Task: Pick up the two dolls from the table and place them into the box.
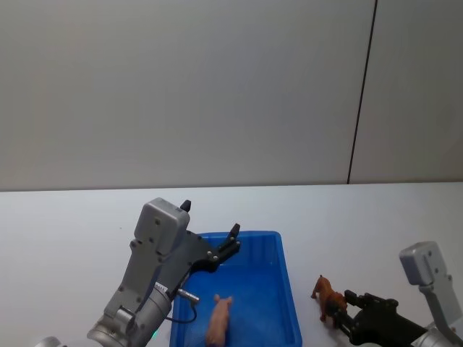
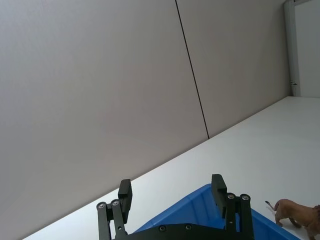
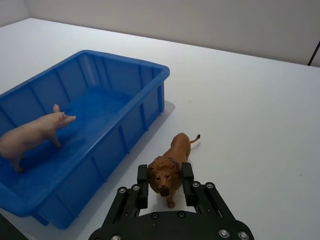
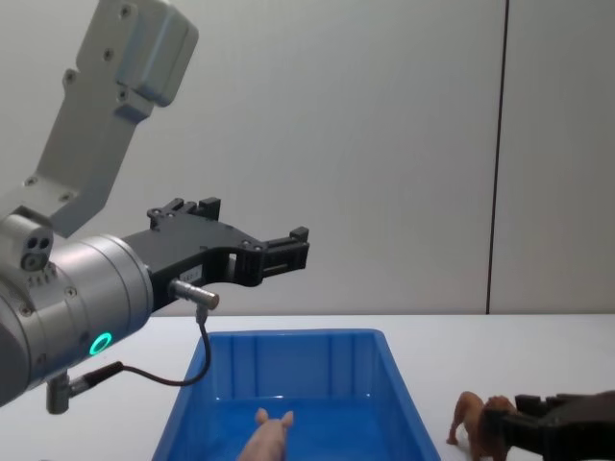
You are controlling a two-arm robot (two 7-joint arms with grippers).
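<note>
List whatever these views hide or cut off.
Pig: rear cut by the bottom edge, head and chest views.
Lion: face hidden behind the right gripper, chest view.
Box: near wall cut by the bottom edge, head view.
Left wrist view: left gripper blocks the box's floor.

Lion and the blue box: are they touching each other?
Apart. The right wrist view shows a strip of white table between the lion and the outer wall of the box.
</note>
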